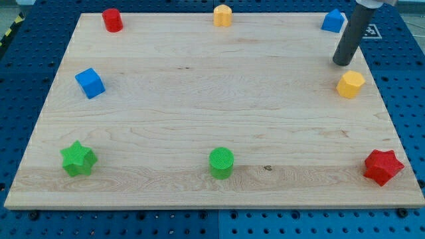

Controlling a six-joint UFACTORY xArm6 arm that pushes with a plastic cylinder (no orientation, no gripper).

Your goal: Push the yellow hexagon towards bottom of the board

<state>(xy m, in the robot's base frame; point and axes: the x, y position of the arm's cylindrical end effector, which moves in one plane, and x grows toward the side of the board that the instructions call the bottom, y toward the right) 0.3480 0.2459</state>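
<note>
The yellow hexagon [350, 84] lies near the right edge of the wooden board [199, 99], in its upper half. My tip [342, 63] rests on the board just above the hexagon, slightly to its left, with a small gap between them. The dark rod rises from the tip toward the view's top right.
A blue block [333, 20] is at the top right and a yellow block [222, 14] at the top middle. A red cylinder [112, 20] sits top left, a blue cube [89, 83] at left. A green star [78, 159], green cylinder [221, 162] and red star [383, 166] line the bottom.
</note>
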